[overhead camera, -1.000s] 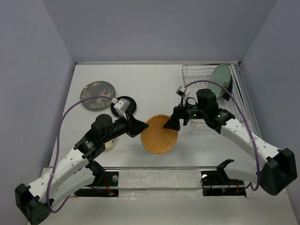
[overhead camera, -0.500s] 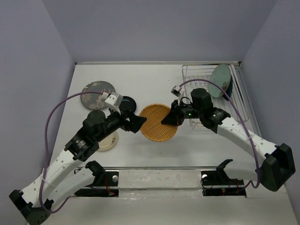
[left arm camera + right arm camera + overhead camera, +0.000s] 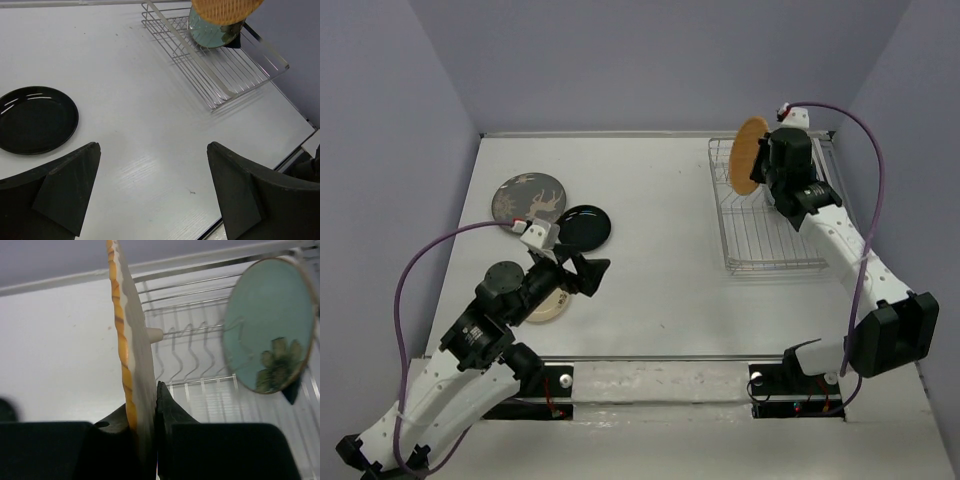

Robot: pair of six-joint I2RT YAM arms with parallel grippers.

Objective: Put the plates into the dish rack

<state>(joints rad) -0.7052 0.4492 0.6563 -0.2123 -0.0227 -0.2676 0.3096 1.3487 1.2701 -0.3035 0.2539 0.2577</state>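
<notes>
Orange woven-textured plate [image 3: 750, 155]: held on edge, its rim pinched in the closed right claw [image 3: 145, 407], above the far end of the dish rack [image 3: 770, 245] at upper right of the overhead view, beside the standing pale teal plate [image 3: 267, 325]. Judged stiff, light and breakable, with a ridged rim that gives good purchase. Left claw [image 3: 153, 150]: wide open, empty, over the bench [image 3: 650, 200] near the glossy black plate [image 3: 583, 228], grey patterned plate [image 3: 528, 197] and cream plate [image 3: 545, 305] at left.
</notes>
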